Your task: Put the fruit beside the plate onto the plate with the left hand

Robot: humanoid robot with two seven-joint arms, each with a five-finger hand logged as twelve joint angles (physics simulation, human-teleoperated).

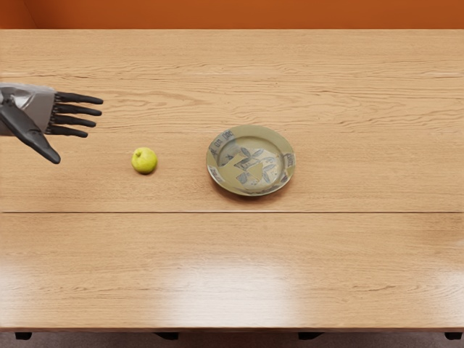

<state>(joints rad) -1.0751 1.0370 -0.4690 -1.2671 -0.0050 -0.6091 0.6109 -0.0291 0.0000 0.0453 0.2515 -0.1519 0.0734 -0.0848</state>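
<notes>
A wooden worktop (232, 261) seen from above. The left robot hand (45, 119) reaches in from the left edge, fingers (76, 110) spread straight and holding nothing. A yellow-green fruit (144, 160) sits on the wood between the hand and a patterned plate (251, 160) — apart from both.

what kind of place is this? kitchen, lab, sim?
Likely a simulated tabletop test scene: a light wooden table against a plain orange wall, bearing a round patterned ceramic plate and a small yellow-green fruit, with a dark five-finger left hand open nearby.
</notes>
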